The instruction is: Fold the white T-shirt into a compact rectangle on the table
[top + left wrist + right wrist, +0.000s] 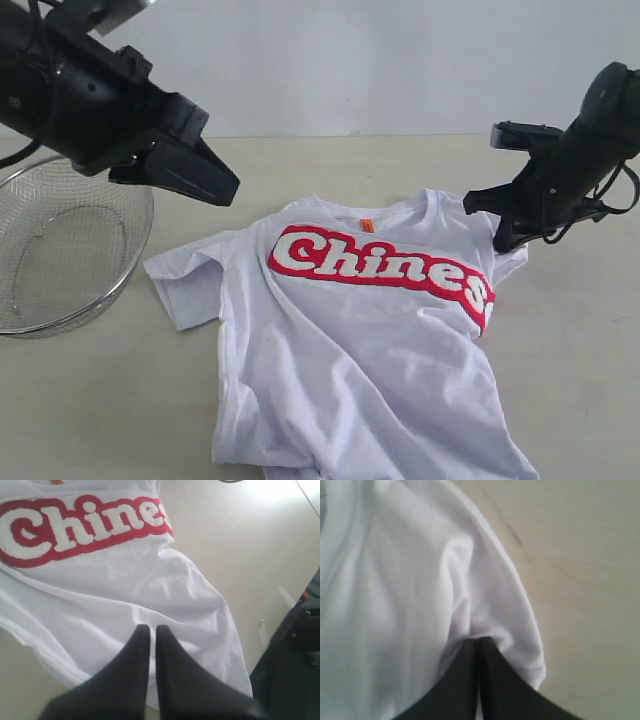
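Note:
The white T-shirt point(350, 350) lies face up on the table point(100, 400), red "Chinese" lettering point(380, 265) across the chest and an orange neck tag point(366, 225) at the collar. Its right side is tucked inward, cutting off the last letter. My left gripper point(230, 190) hangs shut and empty above the shirt's left shoulder; in its wrist view the fingertips point(152, 628) hover over the T-shirt's point(125, 590) wrinkled lower body. My right gripper point(500, 243) is at the right sleeve, its shut tips point(479, 639) pinching bunched T-shirt fabric point(395, 580).
A round wire-mesh basket point(60, 250) stands on the table at the far left, close to the shirt's left sleeve point(185, 285). Bare tabletop point(580, 555) lies beyond the right sleeve. A dark piece of equipment point(295, 650) shows at the table's edge in the left wrist view.

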Tool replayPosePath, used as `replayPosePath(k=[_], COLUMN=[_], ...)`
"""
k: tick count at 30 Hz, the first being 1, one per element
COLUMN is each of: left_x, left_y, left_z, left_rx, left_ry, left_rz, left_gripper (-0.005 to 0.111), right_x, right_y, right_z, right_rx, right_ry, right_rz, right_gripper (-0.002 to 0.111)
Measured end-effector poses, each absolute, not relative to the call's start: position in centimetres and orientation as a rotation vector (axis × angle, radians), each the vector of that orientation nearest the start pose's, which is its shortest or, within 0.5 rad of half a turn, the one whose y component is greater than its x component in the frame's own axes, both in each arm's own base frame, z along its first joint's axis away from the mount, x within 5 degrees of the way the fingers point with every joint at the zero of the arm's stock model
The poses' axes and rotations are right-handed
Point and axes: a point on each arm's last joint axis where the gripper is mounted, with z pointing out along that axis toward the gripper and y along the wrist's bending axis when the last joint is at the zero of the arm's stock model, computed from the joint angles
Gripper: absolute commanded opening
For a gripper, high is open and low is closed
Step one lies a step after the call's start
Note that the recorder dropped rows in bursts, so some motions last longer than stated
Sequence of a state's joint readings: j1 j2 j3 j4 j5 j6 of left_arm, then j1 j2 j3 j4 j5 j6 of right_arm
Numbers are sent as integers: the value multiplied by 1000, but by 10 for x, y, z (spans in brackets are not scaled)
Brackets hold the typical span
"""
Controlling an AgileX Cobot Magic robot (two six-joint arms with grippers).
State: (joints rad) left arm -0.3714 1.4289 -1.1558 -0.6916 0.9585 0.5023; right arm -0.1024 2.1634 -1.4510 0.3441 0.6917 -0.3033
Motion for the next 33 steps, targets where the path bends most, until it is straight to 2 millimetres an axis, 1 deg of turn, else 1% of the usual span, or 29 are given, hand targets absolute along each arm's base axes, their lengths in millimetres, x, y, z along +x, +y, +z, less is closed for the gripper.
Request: replayPosePath(k=[7,9,12,16,23,33], left_x=[250,250,249,248,248,247], left_y=[-149,-149,-149,-149,-151,-151], left_z=[320,321,321,321,322,322], left_rx=[755,757,763,772,773,783], left_ry=[2449,2448,2450,2448,2434,2432], left_rz=[-826,-832,-847,-846,-878,-880], left_gripper=[4,4,4,4,4,4], right_x=[445,449,461,474,494,505], right_y=[-27,-30,-36,-38,-48,-54], right_z=[119,120,122,120,122,123], right_rx=[81,82,49,44,67,140], right_ry=[2832,2827,2824,2833,2816,2815], right_rz=[270,233,147,127,-1,-75], right_gripper=[0,0,0,0,0,0])
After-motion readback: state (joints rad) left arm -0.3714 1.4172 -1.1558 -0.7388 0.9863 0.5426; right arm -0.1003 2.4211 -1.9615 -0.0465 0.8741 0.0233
